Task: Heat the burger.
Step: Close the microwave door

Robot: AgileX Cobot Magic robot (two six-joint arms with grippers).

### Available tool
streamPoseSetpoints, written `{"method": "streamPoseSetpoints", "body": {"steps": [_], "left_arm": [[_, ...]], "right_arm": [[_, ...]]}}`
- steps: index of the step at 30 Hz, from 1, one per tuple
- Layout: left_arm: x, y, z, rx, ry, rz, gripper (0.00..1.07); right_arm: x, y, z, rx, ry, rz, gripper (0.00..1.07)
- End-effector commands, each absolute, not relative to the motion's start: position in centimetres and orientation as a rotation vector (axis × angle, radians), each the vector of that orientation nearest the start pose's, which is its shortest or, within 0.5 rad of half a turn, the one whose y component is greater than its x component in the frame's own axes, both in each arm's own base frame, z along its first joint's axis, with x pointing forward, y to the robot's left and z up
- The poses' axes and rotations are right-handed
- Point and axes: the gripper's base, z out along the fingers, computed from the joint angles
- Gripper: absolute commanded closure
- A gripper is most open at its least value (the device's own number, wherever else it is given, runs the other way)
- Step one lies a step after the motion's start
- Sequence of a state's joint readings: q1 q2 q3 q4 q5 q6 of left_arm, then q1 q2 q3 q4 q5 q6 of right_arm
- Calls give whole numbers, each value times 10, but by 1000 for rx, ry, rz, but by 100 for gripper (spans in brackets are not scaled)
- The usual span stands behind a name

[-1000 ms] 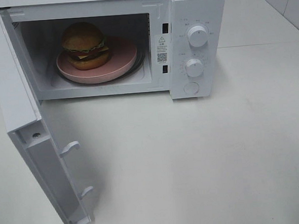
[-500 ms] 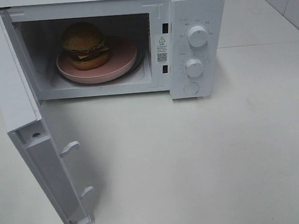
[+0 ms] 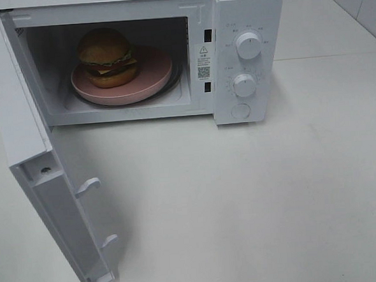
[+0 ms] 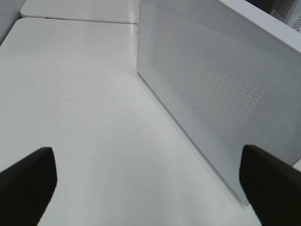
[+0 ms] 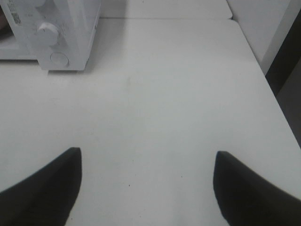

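The microwave [image 3: 244,10] stands at 12 o'clock on the white table [image 3: 242,195], seen from the high camera. Its door [image 3: 21,125] is swung wide open, hinged on the 9 o'clock side and reaching out toward 7 o'clock, with two hooked latches on its free edge. Inside the cavity a pink plate [image 3: 155,76] lies flat on the floor. The burger [image 3: 108,56] sits upright on that plate, off centre toward 10 o'clock, its lettuce, tomato and cheese showing under the top bun. At 3 o'clock of the cavity is the control panel, with an upper knob [image 3: 248,46], a lower knob [image 3: 244,85] below it and a round button [image 3: 240,111] lowest.

The left gripper [image 4: 146,155] hangs over bare table just beside the dotted outer face of the open door; its two dark fingers [image 4: 28,183] stand far apart, released, with nothing between them. The right gripper [image 5: 148,154] is over bare table well apart from the control panel, its fingers [image 5: 51,188] likewise spread wide and grasping nothing
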State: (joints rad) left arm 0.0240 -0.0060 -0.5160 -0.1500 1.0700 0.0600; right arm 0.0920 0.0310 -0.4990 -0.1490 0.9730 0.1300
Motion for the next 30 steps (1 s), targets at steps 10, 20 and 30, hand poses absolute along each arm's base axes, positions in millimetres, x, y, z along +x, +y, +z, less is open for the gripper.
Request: {"method": "streamPoseSetpoints", "body": {"steps": [10,20,30], "left_arm": [[-11,-13,281,42,2011,-132,9],[-9,-13,281,40,2020,-134,9],[-9,-13,281,40,2020,-134,9]], "right_arm": [[-5,-11,285,42,1912,-22,34],[-5,-11,285,42,1912,-22,34],[-5,-11,285,41,1912,-23,34]]}}
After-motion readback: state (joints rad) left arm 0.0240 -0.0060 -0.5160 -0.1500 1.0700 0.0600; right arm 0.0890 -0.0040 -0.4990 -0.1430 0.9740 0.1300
